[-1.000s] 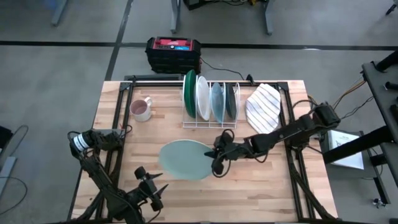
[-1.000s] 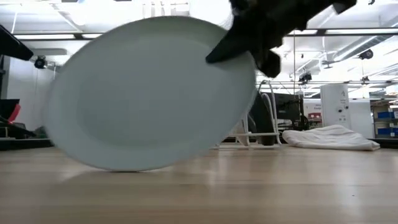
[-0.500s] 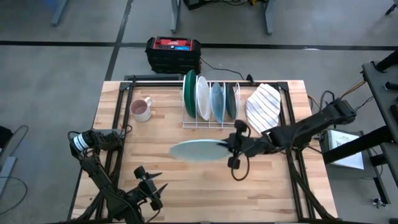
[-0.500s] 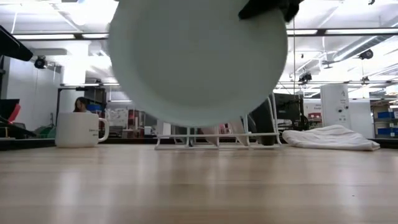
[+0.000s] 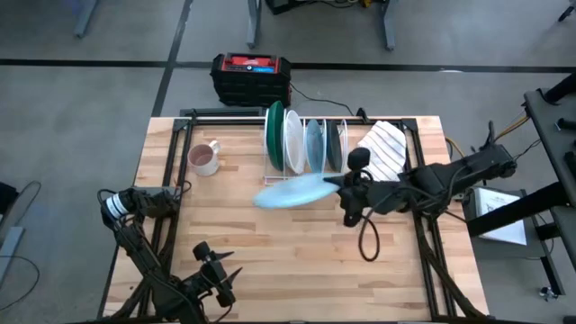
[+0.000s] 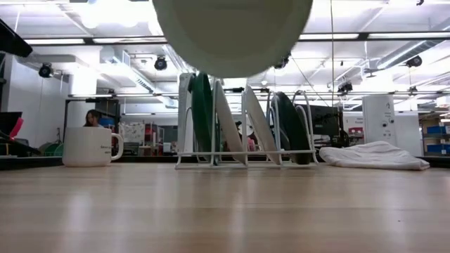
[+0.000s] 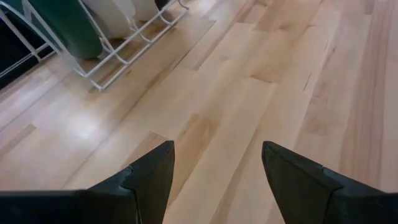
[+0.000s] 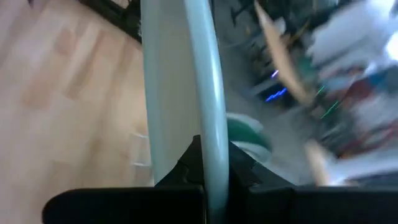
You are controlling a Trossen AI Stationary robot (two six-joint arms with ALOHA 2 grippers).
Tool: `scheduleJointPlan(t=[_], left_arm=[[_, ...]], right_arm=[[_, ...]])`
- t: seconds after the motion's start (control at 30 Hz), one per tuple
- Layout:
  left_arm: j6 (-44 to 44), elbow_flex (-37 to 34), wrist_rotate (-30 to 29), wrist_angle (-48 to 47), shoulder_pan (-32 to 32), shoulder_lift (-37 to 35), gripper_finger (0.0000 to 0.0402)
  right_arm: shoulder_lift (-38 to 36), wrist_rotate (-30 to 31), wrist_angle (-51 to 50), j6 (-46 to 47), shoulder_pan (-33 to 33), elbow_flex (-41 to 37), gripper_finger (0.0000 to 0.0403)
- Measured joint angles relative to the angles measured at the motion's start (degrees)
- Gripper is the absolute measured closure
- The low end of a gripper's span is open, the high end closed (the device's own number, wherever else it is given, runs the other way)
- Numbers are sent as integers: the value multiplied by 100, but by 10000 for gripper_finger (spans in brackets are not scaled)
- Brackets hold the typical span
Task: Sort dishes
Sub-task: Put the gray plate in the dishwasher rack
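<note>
Held plate: pale teal plate, one, lifted clear of the table, tilted, just in front of the rack; in the low view its rim hangs above the racked dishes.
Right gripper: clenched on the plate's rim at its 3 o'clock edge; arm reaches in from the table's right side.
Left gripper: released, jaws wide, waiting at the table's 7 o'clock, near the front edge.
Racked dishes: four upright – green plate, white plate, blue plate, grey plate.
Open room: bare wood across the front half.
Surroundings: mug at 10 o'clock; striped cloth at 2 o'clock, beside the rack.
</note>
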Motion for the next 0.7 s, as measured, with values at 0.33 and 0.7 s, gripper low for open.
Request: scheduleJointPlan(t=[0.33,0.7], left_arm=[[-65,42,9,-433,1,0,169],[-821,48,0,-1619,76,0,169]], right_arm=[[16,95,180,-3148,-427,701,398],[27,67,233,-6941,-1231,994,402]])
